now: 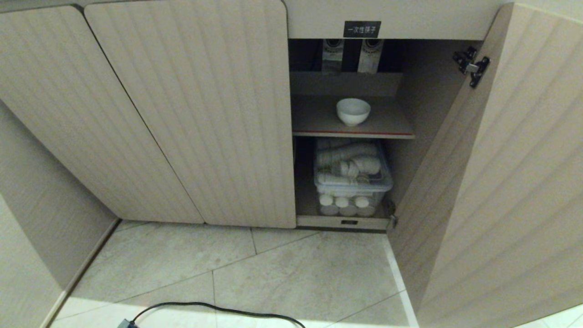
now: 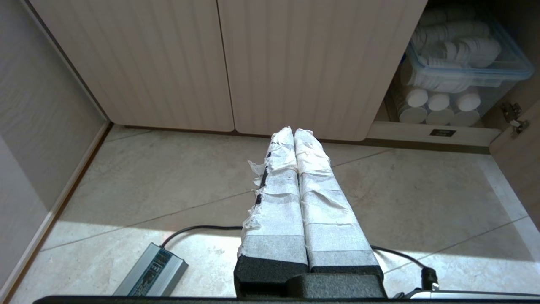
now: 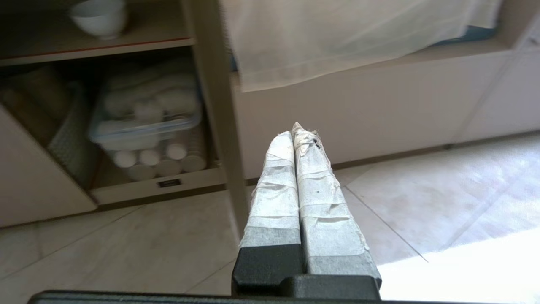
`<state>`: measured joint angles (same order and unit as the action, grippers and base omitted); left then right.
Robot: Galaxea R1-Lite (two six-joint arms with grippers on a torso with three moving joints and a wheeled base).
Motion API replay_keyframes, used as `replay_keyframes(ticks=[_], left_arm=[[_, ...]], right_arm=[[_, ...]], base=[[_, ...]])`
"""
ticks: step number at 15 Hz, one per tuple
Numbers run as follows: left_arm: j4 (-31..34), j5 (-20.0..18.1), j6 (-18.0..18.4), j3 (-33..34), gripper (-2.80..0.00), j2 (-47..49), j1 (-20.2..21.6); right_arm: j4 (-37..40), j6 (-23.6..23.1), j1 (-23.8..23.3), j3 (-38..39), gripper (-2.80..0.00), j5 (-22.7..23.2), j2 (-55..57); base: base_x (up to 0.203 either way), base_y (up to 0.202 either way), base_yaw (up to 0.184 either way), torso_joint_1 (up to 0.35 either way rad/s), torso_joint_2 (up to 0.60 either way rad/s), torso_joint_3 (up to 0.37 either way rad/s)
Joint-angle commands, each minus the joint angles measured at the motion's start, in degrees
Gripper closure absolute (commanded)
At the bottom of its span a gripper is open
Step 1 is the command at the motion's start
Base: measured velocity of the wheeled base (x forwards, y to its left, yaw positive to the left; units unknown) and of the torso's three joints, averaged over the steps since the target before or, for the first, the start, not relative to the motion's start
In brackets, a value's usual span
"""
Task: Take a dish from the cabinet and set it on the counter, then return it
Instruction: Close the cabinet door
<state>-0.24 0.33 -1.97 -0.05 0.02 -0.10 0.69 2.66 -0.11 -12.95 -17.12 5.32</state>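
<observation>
Bowl (image 1: 353,111) sits upright on the upper shelf (image 1: 319,119) of the cabinet (image 1: 191,114), toward the front, nothing touching it. Cabinet door (image 1: 501,173) on the right hangs wide open; the two doors to the left are closed. Below the shelf: clear plastic bin (image 1: 353,182) with stacked paper cups (image 1: 348,155).

Neither arm shows in the head view. Left gripper (image 2: 294,131) is low over the tile floor (image 2: 168,190), pointing at the foot of the closed doors, taped fingers pressed together, holding nothing. Right gripper (image 3: 294,131) is also low, aimed past the edge of the open door, fingers pressed together, empty, well apart from the bowl. Black cable (image 1: 218,309) and a grey power brick (image 2: 152,272) lie on the floor.
</observation>
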Motion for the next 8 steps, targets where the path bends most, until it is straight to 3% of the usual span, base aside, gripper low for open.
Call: replay_keyframes(ticks=[1,8], left_arm=[[0.0,0.0,0.0,0.0,0.0,0.0,0.0],[0.0,0.0,0.0,0.0,0.0,0.0,0.0]], right_arm=[[0.5,0.3,-0.2,-3.0,0.0,-2.4,3.5],[-2.3,4.4,-6.0,-10.8,0.0,-2.0,15.8]], base=[[0.0,0.0,0.0,0.0,0.0,0.0],[0.0,0.0,0.0,0.0,0.0,0.0]])
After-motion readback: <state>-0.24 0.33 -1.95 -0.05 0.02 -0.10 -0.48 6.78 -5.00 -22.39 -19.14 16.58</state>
